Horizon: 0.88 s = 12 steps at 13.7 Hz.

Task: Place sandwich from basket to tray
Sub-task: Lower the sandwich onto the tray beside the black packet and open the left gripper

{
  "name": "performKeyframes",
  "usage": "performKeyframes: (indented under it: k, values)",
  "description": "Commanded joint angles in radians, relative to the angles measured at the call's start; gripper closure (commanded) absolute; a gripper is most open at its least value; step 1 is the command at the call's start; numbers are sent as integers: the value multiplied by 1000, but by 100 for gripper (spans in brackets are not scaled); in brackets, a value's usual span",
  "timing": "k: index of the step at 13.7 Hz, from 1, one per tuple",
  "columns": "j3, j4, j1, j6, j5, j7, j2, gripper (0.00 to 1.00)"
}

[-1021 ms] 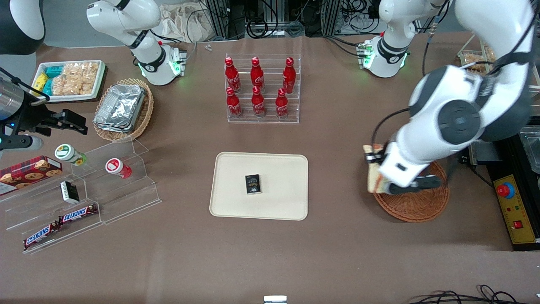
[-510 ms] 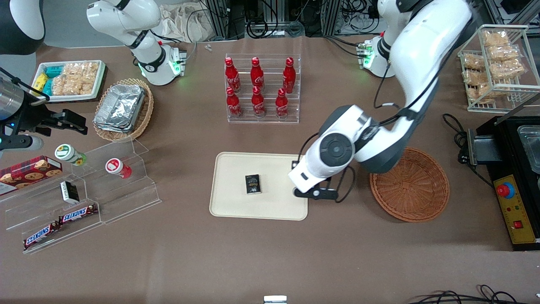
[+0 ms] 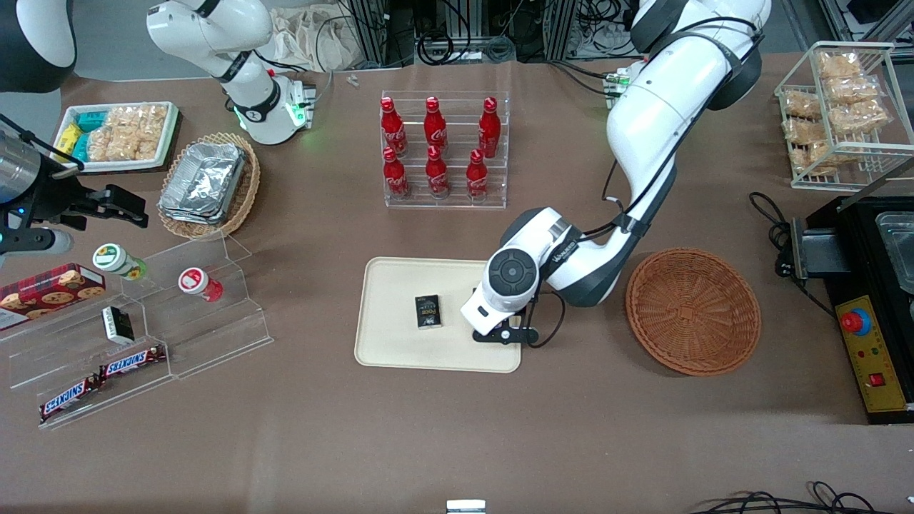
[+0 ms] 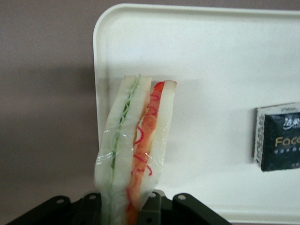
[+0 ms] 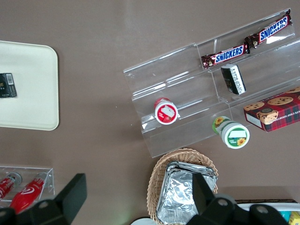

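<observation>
Gripper [image 4: 129, 211] is clenched on the wrapped sandwich [image 4: 133, 150], held over the tray [image 3: 385, 343] at its edge nearest the empty basket [image 3: 692, 310]. Risk: released here, the wedge may topple over the rim. Front view: wrist hides the sandwich. Black packet [image 3: 428, 312] lies nearby.

White-bread sandwich [image 4: 136, 150] shows green and orange-red filling stripes. Black gripper [image 4: 129, 208] clamps it above the cream tray [image 3: 400, 350]. Reddish-brown woven basket [image 3: 692, 310]. Black packet [image 3: 428, 312] with pale lettering. Brown bench [image 3: 457, 428].
</observation>
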<state>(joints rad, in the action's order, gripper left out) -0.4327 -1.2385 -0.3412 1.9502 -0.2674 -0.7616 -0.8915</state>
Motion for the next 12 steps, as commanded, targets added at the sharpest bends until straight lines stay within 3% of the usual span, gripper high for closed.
performKeyframes:
  k: [1,2,3,5,6,12]
  values:
    - [14,44,-24,27,-18,-70,-32,100]
    - [14,44,-24,42,-16,-74,-40,99]
    - [14,44,-24,44,-18,-74,-40,89]
    - [14,44,-19,45,-15,-73,-43,15]
    - [14,44,-19,45,-16,-71,-41,1]
    - [12,45,14,-46,0,-68,34,0]
